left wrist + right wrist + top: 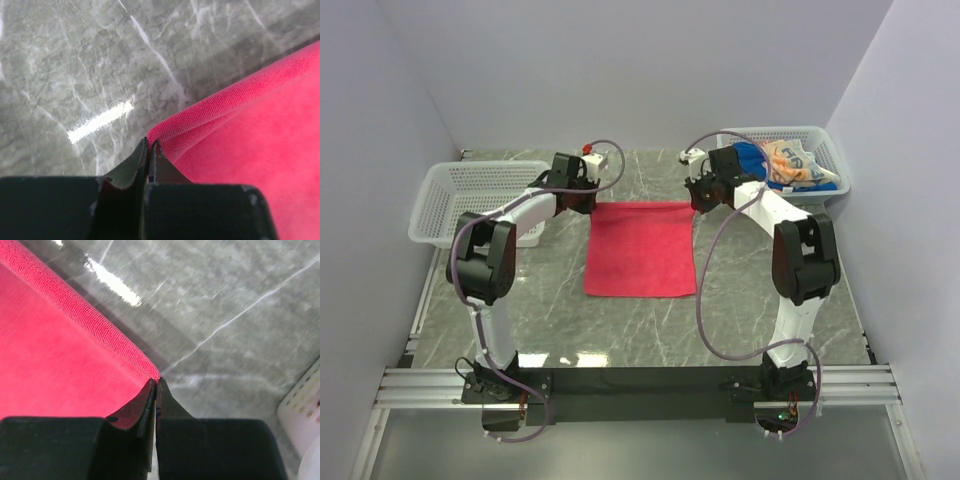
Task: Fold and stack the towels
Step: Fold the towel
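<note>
Corners of one pink-red cloth towel (640,248) are being pinched on the grey marble tabletop (650,330).
Both left fingers (131,165) and right fingers (140,402) are clamping one far corner each; two white plastic mesh baskets (432,212) (810,195) are flanking it.

At your left gripper (150,146) the pink-red towel (250,150) is soft, matt, finely ribbed cloth; the counter (75,75) beyond gleams glossy.
</note>
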{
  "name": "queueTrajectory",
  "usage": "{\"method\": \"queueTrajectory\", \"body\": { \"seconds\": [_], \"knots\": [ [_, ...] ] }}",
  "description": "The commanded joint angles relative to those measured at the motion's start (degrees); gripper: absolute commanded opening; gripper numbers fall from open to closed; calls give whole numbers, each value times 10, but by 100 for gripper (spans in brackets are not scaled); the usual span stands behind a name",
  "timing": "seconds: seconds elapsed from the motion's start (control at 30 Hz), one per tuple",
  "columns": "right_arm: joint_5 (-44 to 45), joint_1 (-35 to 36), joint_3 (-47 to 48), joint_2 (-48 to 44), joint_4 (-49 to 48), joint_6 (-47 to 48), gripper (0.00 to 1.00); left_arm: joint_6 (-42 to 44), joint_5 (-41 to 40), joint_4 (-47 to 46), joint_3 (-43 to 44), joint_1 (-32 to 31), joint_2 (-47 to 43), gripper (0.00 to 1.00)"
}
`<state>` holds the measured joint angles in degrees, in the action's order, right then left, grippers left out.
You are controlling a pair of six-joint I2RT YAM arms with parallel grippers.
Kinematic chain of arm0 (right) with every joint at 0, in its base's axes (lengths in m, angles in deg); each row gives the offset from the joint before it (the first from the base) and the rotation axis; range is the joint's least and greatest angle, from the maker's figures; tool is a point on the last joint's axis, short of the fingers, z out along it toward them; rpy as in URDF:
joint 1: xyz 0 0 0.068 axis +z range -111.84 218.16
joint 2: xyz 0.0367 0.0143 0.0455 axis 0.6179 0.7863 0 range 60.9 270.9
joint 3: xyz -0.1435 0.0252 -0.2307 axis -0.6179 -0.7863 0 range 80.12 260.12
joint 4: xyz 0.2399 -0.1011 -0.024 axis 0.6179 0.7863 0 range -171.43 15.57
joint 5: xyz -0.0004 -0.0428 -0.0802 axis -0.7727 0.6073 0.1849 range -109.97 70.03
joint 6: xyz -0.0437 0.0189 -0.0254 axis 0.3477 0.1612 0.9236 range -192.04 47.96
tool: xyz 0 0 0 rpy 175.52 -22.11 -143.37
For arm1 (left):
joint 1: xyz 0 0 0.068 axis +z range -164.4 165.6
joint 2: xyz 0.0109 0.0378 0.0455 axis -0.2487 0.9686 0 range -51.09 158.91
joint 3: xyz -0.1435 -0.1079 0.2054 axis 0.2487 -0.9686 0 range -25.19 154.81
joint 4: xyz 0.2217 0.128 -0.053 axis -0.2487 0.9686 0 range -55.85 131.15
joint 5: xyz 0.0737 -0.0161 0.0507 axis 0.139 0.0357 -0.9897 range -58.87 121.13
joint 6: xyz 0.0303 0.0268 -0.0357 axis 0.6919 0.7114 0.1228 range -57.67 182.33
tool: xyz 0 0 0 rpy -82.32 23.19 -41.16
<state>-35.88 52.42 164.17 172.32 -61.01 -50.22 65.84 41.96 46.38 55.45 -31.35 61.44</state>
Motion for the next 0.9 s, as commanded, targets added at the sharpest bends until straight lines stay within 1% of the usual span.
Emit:
{"method": "queueTrajectory", "body": {
  "seconds": [0.0,0.1,0.13,0.23,0.4,0.53,0.67,0.87],
  "knots": [
    [1,-6,-30,-75,-17,-15,0,-14,7,5,-18,5,-68,1],
    [-5,-4,-67,-112,-12,-26,0,-32,14,6,-50,6,-100,1],
    [-7,-2,-87,-122,-10,-34,0,-56,13,5,-59,4,-119,1],
    [-10,5,-128,-157,1,-49,0,-84,22,3,-104,3,-158,1],
    [-11,30,-187,-216,21,-72,0,-119,9,15,-177,-16,-218,1],
    [5,51,-230,-244,38,-100,0,-153,-18,42,-209,-42,-234,1],
    [23,72,-260,-258,50,-128,0,-184,-46,49,-250,-57,-243,1],
    [39,73,-298,-260,57,-172,0,-227,-77,64,-276,-65,-241,1]
  ]
}}
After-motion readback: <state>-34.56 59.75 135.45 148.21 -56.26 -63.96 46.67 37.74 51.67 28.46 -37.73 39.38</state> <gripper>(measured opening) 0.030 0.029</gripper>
